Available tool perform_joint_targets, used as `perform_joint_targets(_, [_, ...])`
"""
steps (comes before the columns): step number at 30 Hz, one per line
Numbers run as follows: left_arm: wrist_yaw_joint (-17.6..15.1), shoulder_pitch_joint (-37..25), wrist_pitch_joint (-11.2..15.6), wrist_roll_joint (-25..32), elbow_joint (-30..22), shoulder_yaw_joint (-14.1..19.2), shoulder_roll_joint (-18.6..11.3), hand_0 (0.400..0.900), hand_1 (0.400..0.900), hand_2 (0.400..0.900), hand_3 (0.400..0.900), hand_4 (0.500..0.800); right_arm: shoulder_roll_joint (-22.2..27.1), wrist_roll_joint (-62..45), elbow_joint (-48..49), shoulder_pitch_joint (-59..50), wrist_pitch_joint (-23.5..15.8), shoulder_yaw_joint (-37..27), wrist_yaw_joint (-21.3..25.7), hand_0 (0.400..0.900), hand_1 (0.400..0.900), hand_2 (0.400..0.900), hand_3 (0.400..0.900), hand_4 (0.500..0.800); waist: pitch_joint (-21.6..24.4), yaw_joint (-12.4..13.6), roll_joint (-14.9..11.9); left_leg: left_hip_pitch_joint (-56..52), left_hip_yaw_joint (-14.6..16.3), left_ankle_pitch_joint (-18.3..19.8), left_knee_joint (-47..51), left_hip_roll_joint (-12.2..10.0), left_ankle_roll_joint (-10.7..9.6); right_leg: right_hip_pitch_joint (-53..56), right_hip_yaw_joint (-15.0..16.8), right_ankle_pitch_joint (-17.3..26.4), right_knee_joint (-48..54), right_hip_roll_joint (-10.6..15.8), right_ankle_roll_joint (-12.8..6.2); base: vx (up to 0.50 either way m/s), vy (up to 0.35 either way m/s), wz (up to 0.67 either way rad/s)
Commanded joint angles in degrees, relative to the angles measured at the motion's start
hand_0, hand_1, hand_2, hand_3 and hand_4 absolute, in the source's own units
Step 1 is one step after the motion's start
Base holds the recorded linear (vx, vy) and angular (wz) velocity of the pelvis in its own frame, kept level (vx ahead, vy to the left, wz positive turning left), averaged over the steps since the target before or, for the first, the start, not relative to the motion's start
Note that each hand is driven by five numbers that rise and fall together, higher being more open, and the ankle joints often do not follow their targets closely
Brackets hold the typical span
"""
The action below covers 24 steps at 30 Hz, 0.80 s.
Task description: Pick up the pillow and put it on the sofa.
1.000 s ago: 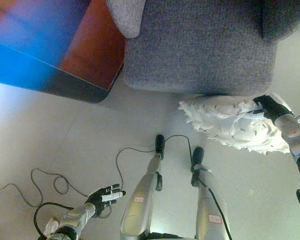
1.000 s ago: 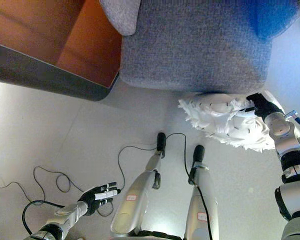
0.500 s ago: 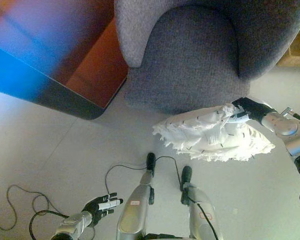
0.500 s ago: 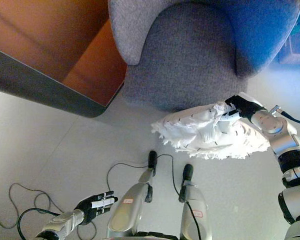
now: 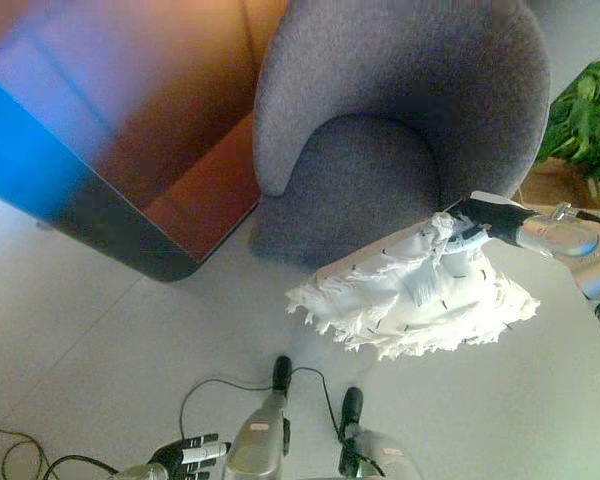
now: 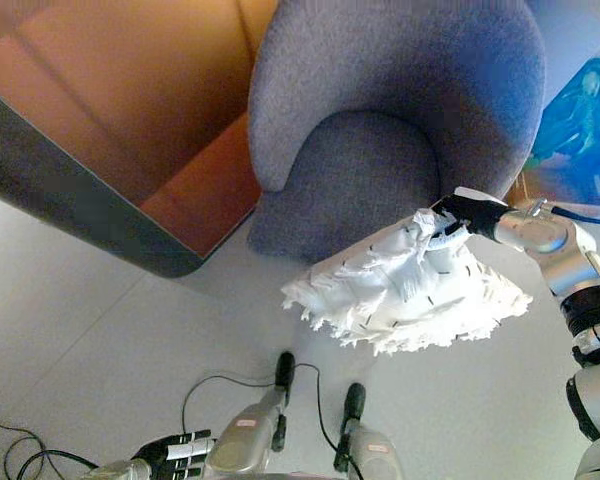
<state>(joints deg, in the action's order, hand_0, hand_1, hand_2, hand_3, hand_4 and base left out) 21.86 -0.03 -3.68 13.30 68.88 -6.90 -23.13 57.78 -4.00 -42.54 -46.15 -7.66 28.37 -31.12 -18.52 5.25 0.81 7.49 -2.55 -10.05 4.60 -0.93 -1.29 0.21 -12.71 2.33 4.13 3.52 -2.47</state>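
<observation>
A white pillow (image 5: 410,295) with a ragged fringe and small dark flecks hangs in the air, just in front of the seat of a grey round-backed sofa chair (image 5: 380,120). My right hand (image 5: 488,213) is shut on the pillow's upper right edge, near the chair's right front corner. The pillow droops down and to the left from that hand (image 6: 465,213), clear of the floor. My left hand (image 5: 185,455) shows at the bottom edge, low over the floor, fingers straight and holding nothing.
A brown wooden cabinet (image 5: 130,130) with a dark base stands left of the chair. A green potted plant (image 5: 585,110) stands at the right behind the chair. Pale floor (image 5: 100,350) spreads in front.
The camera has tilted up, showing more of the chair's back. My right hand has lifted the pillow higher and closer to the chair's seat front. The left hand has hardly moved.
</observation>
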Motion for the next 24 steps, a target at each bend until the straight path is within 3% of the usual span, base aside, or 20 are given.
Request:
perform_joint_targets(1, [-0.34,4.91,-1.25,-3.08,4.59,-1.18,-3.36,0.900,0.900,0.900,0.900,0.800,4.32,-9.70,-0.37,-16.94,-1.43,1.95,-0.28,0.400,0.400,0.400,0.400,0.500,8.48,3.49,-5.36,-5.34,4.06,7.61,0.40,-0.32,-2.33,-0.50,-0.50,2.74,0.87,3.10,-4.20,0.11,0.039,0.08])
perform_joint_targets(9, [-1.22,5.76,-2.17,-5.13,6.17,-1.28,-3.62,0.900,0.900,0.900,0.900,0.800,2.07,-11.21,-9.57,-26.28,3.37,5.64,-0.79,0.400,0.400,0.400,0.400,0.500,9.53,6.02,-7.13,-6.67,2.80,8.13,0.40,-0.40,-2.13,1.39,-1.44,2.64,0.87,3.25,-4.49,0.10,0.019,0.13])
perform_joint_targets(18, [-1.63,5.83,-2.46,-4.81,7.27,-1.54,-4.83,0.900,0.900,0.900,0.900,0.800,-0.12,-11.94,-15.70,-35.17,9.42,9.04,9.07,0.400,0.400,0.400,0.400,0.500,8.40,8.05,-8.41,-7.00,1.49,8.43,0.40,-0.48,-1.73,2.00,-1.90,3.10,0.87,3.45,-4.89,0.07,0.008,0.09])
perform_joint_targets(24, [-1.75,6.36,-2.36,-2.62,6.89,-1.34,-4.94,0.900,0.900,0.900,0.900,0.800,0.59,-13.27,-17.85,-39.28,14.29,11.37,13.17,0.400,0.400,0.400,0.400,0.500,7.71,8.78,-8.65,-6.19,0.79,8.31,0.40,-0.55,-1.60,1.53,-2.09,3.20,0.87,3.56,-4.97,0.02,0.011,0.06])
